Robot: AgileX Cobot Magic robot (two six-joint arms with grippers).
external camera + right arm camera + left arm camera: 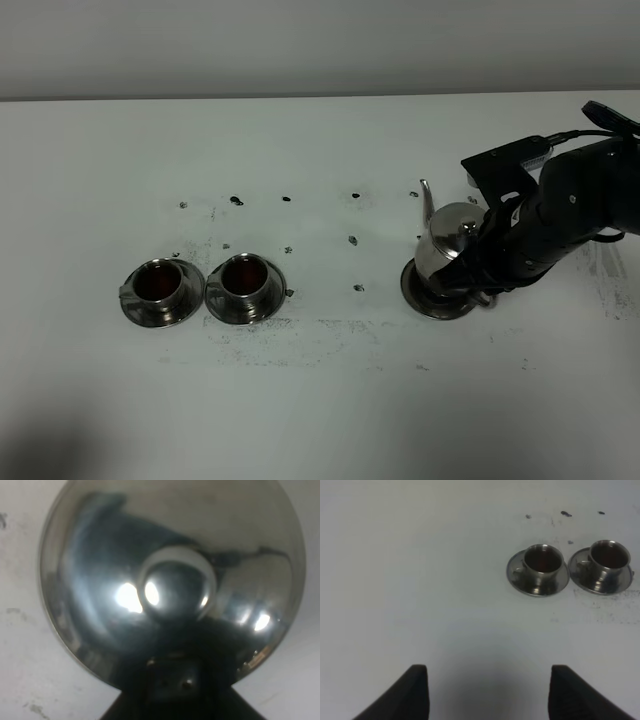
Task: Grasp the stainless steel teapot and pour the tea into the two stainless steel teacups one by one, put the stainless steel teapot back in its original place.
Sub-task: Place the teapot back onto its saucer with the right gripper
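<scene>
Jaws first: on my left gripper point(487, 692) they stand spread apart over bare table point(320, 400), grasping nothing; on my right gripper point(478, 268) I cannot tell, since the wrist view is filled by the domed lid and its knob and the high camera hides the fingers behind the pot. That gripper sits at the handle side of the stainless steel teapot point(447, 243), which is held upright just above the flat dish point(425, 300), its spout pointing away toward the far edge. Both stainless steel teacups point(158, 281) sit on their saucers side by side, well apart from the pot, and each shows reddish-brown tea point(609, 555), so I judge pouring finished and the step in hand to be setting the pot down and letting go. To do that well, I would check the base is flat and centred inside the dish rim before easing the grip, then part the fingers slowly and back straight off along the handle line, without lifting or twisting, so nothing drags the handle and tips the pot off its dish
</scene>
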